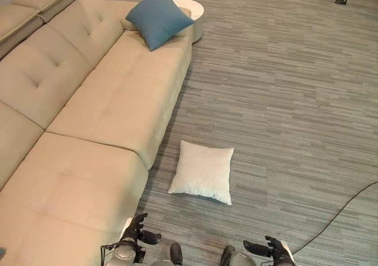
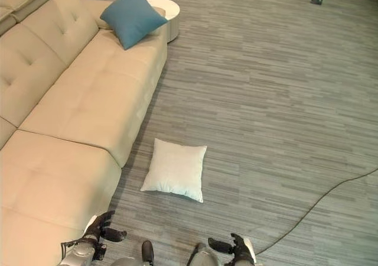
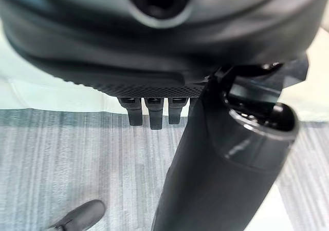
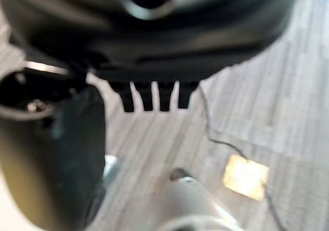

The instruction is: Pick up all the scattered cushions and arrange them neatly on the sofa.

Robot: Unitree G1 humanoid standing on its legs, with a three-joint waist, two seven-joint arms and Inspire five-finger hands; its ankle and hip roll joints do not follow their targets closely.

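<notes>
The white cushion (image 1: 202,171) lies flat on the floor (image 1: 283,100) just beside the sofa (image 1: 100,112); a blue cushion (image 1: 158,16) already leans at the sofa's far end. Both hands, left (image 1: 137,229) and right (image 1: 273,249), hang low, released and empty. Judged best: crouch, take opposite edges with both hands, lift level.

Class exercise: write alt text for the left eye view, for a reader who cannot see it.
A white cushion lies on the grey floor beside a beige sofa, where a blue cushion leans at the far end. The robot's left hand and right hand hang open, empty.
</notes>
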